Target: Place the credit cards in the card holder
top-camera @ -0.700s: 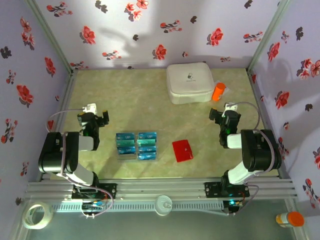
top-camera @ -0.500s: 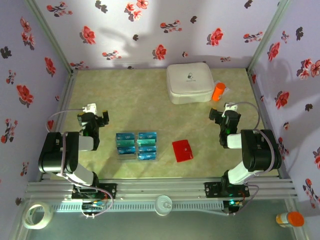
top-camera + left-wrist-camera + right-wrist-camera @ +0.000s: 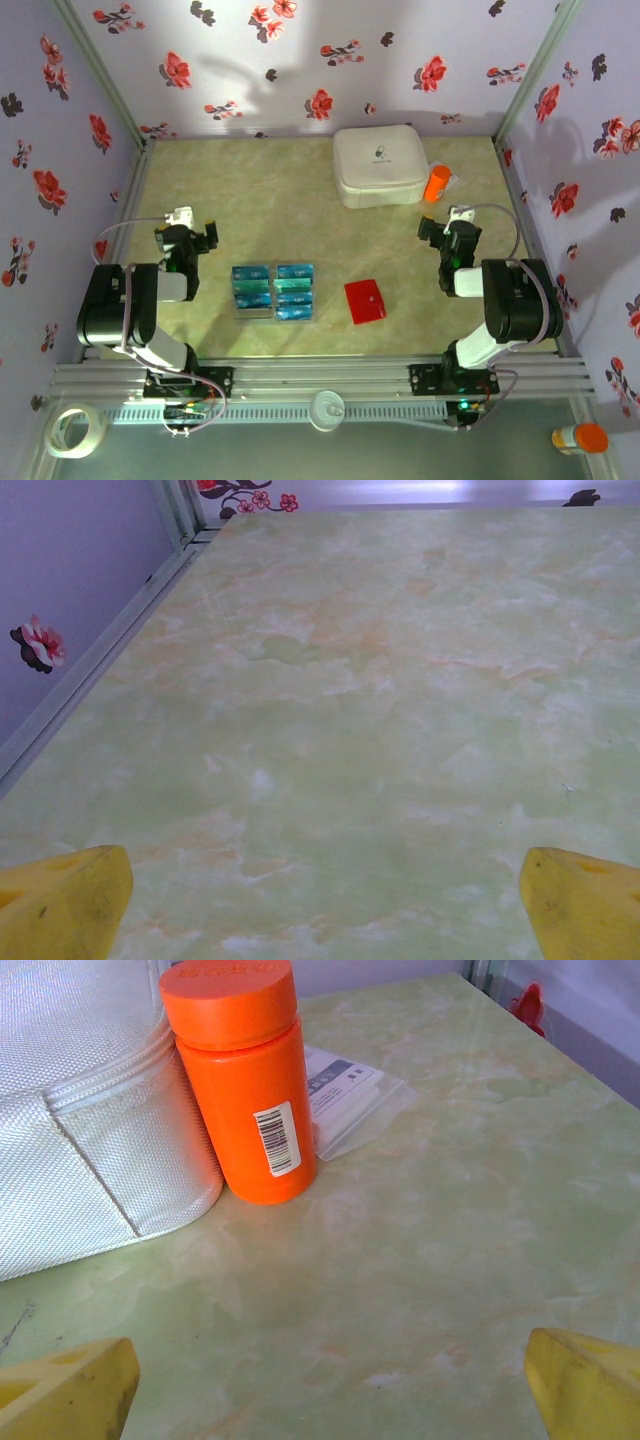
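**A:** Pincer-wise, how does the left pincer (image 3: 187, 234) stand?

**B:** Its jaws are spread wide and grip nothing. In its wrist view the two yellow fingertips (image 3: 62, 905) sit in the bottom corners, with bare green marbled counter (image 3: 340, 730) between them.

**A:** What comes next, moving right?

**B:** The credit cards (image 3: 294, 290), blue and teal. They lie flat near the counter's front edge in two columns side by side, and the cards in each column overlap. They sit between the two arms, nearer the left one but apart from its pincer.

**A:** Where is the card holder?

**B:** The card holder (image 3: 365, 301) is red and flat and lies just right of the cards. It does not touch them and is turned slightly askew. From above I cannot tell whether it is folded shut.

**A:** What is farther back?

**B:** A white case (image 3: 380, 165) sits at the rear of the counter, right of centre. An orange bottle (image 3: 437, 183) stands upright against its right side. The right wrist view shows the bottle touching the case's wall, barcode label facing the camera. A clear packet (image 3: 350, 1095) with a printed slip lies flat behind it.

**A:** How about the right pincer (image 3: 450, 233)?

**B:** Its jaws are parted as well, and it is empty. Its yellow fingertips (image 3: 582, 1385) frame bare counter, aimed toward the bottle but well apart from it.
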